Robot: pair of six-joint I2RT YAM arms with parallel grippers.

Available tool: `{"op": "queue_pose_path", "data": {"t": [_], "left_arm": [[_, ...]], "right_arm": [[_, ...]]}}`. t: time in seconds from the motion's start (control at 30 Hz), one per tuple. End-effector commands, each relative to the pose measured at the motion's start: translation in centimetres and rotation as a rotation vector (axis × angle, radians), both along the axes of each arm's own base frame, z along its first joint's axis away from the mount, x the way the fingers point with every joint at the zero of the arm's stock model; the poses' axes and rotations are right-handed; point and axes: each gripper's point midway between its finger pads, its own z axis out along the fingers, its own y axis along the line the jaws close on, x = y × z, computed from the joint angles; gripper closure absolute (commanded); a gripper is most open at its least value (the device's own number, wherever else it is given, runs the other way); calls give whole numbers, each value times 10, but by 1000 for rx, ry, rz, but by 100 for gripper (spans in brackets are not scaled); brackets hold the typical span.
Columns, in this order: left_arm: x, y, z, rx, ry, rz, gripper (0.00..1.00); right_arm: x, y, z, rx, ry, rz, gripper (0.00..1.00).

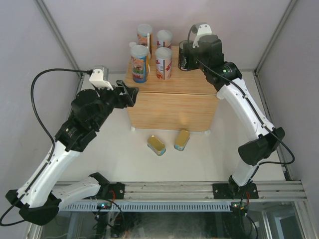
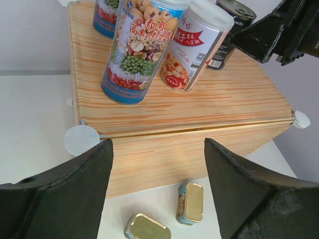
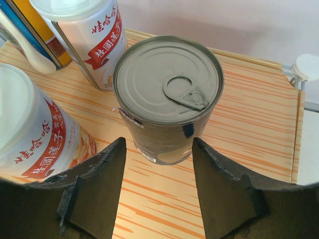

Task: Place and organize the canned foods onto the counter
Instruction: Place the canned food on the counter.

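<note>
**Right jaws.** Partly open around the dark can (image 3: 167, 94), one on each side of its lower body. A sliver of wood shows between the can and the jaw on the left of the wrist view. On the other side I cannot tell whether the jaw touches it. The can is not lifted.

**Dark can.** Stands upright between the right jaws on the wooden surface (image 1: 172, 107), long axis vertical. Its metal top faces up and the pull-tab lies flat.

**Tall cans.** There are four, all beside the right jaws on the same wooden surface. In the right wrist view, two carry red banners: one (image 3: 94, 40) just beyond the dark can, and one (image 3: 35, 134) close alongside the jaw. In the top view they form a square: back pair (image 1: 144, 36), (image 1: 164, 39), front pair (image 1: 140, 62), (image 1: 163, 62). All are upright with white lids up.

**Left jaws.** Wide open and holding nothing, they hang off the wooden surface's front left corner. In the left wrist view its front face fills the gap between them, with a white round connector (image 2: 81, 139) by one jaw.

**Gold tins.** Two, (image 2: 147, 229) and (image 2: 192, 201), lie below the left jaws on the white surface (image 1: 124, 159), in front of the wooden surface. They lie flat with gold lids up, near each other but apart. Their long axes spread apart toward the wooden surface.
</note>
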Motion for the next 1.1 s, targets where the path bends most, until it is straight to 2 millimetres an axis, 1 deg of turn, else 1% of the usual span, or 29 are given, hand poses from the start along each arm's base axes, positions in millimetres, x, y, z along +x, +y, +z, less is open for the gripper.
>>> {"op": "queue_pose_path", "data": {"t": [0.0, 0.17, 0.47, 0.67, 0.87, 1.0, 1.07], "left_arm": [[0, -1, 10, -29, -30, -11, 22], [1, 0, 8, -32, -30, -8, 22], [5, -2, 11, -37, -34, -7, 22], [7, -2, 16, -42, -41, -3, 22], [9, 0, 13, -41, -38, 6, 22], [10, 1, 12, -41, -37, 13, 22], [11, 3, 14, -46, -41, 17, 22]], "right_arm": [[-6, -5, 35, 57, -87, -8, 45], [-3, -9, 31, 52, -79, -15, 45], [2, -12, 23, 54, -65, -18, 45], [11, -15, 20, 62, -66, -15, 44], [20, -11, 16, 73, -62, -3, 44], [27, -9, 9, 71, -51, 2, 44], [30, -8, 8, 76, -50, 4, 44]]}}
